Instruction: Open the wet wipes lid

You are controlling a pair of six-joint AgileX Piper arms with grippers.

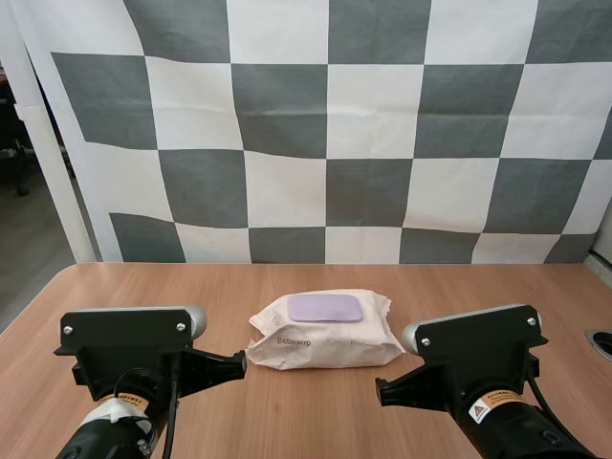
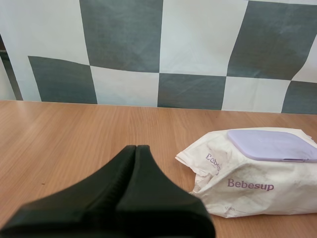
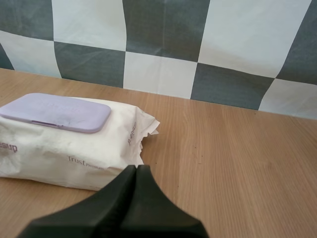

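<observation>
either side of wet wipes pack [image 1: 323,337]: left end effector [image 2: 136,148], right end effector [image 3: 136,167] level, both pressed together.

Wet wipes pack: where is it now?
High view: the wet wipes pack lies flat on the table, between the left gripper and the right gripper, purple lid up and closed.

Light brown wooden table [image 1: 316,411], one white pack of wet wipes [image 1: 325,342] lying flat near its middle, lid side up, small dark round fitting [image 1: 601,342] at the right edge.
</observation>
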